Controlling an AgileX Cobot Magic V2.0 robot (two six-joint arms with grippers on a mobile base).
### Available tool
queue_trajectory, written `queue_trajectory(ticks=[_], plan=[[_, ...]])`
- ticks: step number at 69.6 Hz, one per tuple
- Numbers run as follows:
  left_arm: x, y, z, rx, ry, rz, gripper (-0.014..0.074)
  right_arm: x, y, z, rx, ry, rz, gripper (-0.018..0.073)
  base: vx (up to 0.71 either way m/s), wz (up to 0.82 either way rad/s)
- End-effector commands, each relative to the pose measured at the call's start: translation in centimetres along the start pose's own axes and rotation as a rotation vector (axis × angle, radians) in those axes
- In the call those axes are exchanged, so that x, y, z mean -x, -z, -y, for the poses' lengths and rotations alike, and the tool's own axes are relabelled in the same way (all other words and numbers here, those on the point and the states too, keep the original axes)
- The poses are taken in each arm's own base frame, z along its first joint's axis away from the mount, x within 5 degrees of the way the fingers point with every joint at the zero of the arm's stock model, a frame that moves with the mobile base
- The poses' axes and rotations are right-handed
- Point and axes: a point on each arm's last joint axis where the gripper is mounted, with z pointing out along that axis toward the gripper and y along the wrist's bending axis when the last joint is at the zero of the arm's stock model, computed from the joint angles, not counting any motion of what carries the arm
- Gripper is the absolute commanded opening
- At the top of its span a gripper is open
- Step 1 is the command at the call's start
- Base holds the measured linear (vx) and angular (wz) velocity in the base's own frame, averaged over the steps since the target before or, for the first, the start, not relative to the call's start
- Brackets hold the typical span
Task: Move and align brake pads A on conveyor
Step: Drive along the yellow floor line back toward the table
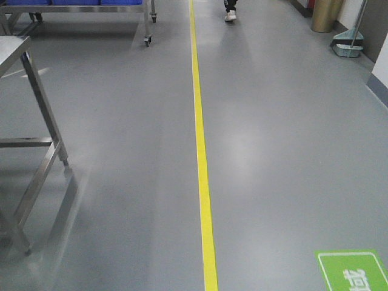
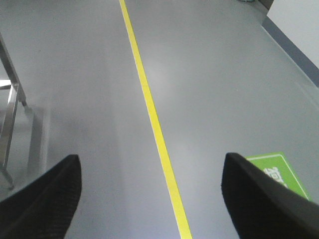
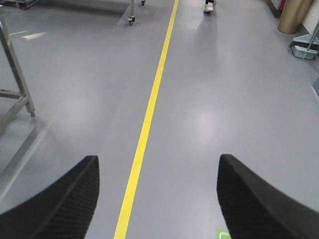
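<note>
My left gripper (image 2: 150,159) and right gripper (image 3: 158,158) stand wide apart, empty; fingers (image 2: 45,199) black, rounded, finely ribbed; below, smooth grey floor (image 1: 291,151), straight yellow line (image 1: 200,151); steel frame (image 1: 42,115) at left.

Grey floor (image 1: 291,151), yellow floor line (image 1: 200,151), green floor sign (image 1: 354,270) with white lettering, blue crates (image 1: 79,2), black textured left gripper fingers (image 2: 45,204)
</note>
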Motion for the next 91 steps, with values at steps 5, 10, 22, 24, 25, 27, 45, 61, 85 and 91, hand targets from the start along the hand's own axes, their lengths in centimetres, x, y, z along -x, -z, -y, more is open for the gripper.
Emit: queue_trajectory(ticks=[5, 10, 22, 24, 25, 27, 45, 61, 85, 91], plan=[[0.65, 0.21, 0.24, -0.022, 0.000, 0.042, 0.0544, 1.04, 0.45, 0.14, -0.017, 0.012, 0.088, 0.0477, 0.60, -0.04], [0.65, 0.21, 0.24, -0.022, 0.000, 0.042, 0.0544, 1.04, 0.45, 0.14, -0.017, 0.012, 0.088, 0.0477, 0.60, -0.05], [0.65, 0.21, 0.24, -0.022, 0.000, 0.042, 0.0544, 1.04, 0.45, 0.14, -0.017, 0.012, 0.088, 0.0477, 0.60, -0.07], [0.65, 0.21, 0.24, -0.022, 0.000, 0.042, 0.0544, 1.04, 0.45, 0.14, -0.017, 0.012, 0.088, 0.0477, 0.60, -0.07], [0.65, 0.21, 0.24, -0.022, 0.000, 0.042, 0.0544, 1.04, 0.45, 0.14, -0.017, 0.012, 0.088, 0.0477, 0.59, -0.06], [0.65, 0.21, 0.24, -0.022, 0.000, 0.042, 0.0544, 1.04, 0.45, 0.14, -0.017, 0.012, 0.088, 0.0477, 0.59, -0.06], [0.65, 0.21, 0.24, -0.022, 0.000, 0.042, 0.0544, 1.03, 0.45, 0.13, -0.017, 0.012, 0.087, 0.0477, 0.58, 0.00], [0.65, 0.21, 0.24, -0.022, 0.000, 0.042, 0.0544, 1.04, 0.45, 0.13, -0.017, 0.012, 0.087, 0.0477, 0.55, 0.08], [0.64, 0.24, 0.25, -0.022, 0.000, 0.043, 0.0544, 1.04, 0.45, 0.14, -0.017, 0.012, 0.087, 0.0477, 0.50, 0.06], [0.64, 0.24, 0.25, -0.022, 0.000, 0.043, 0.0544, 1.04, 0.45, 0.14, -0.017, 0.012, 0.087, 0.0477, 0.46, -0.04]])
